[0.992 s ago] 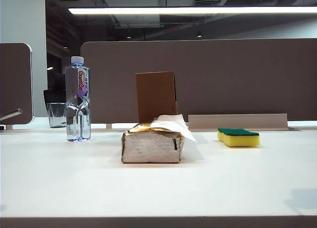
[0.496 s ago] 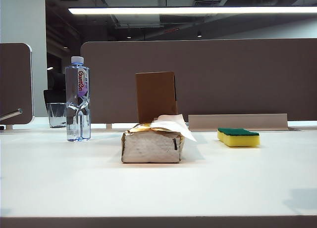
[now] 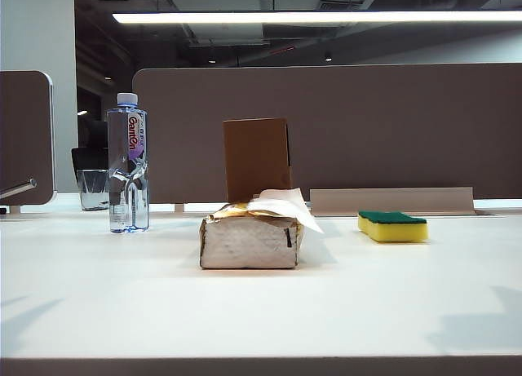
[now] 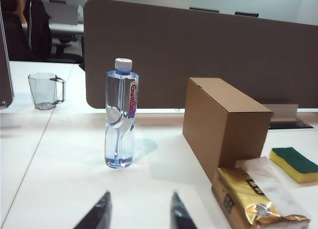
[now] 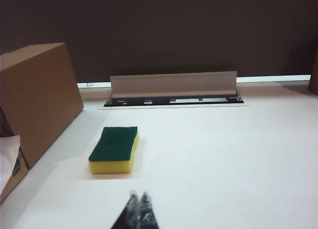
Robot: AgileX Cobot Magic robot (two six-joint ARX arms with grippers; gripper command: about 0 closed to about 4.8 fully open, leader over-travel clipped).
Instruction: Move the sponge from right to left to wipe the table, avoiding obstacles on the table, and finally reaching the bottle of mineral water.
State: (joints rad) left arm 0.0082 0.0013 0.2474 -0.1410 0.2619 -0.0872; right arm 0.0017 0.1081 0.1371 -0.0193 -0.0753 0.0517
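Note:
The yellow sponge (image 3: 392, 226) with its green top lies on the right of the white table (image 3: 261, 311); it also shows as sponge (image 5: 115, 149) and sponge (image 4: 295, 163). A silver-grey tissue pack (image 3: 249, 239) sits mid-table before the upright brown cardboard box (image 3: 257, 158). On the left stands the bottle of mineral water (image 3: 128, 163), also bottle (image 4: 120, 114). My left gripper (image 4: 140, 196) hangs open over bare table short of the bottle. My right gripper (image 5: 138, 194) is shut and empty, a little short of the sponge. Neither gripper shows in the exterior view, only their shadows.
A clear glass cup (image 3: 94, 188) stands behind the bottle to its left. A brown partition (image 3: 342, 123) runs along the table's far edge, with a grey cable tray lid (image 3: 391, 200) propped open behind the sponge.
Arm shadows have grown on the table's front edge at left and right. The sponge, bottle, box and tissue pack have not moved.

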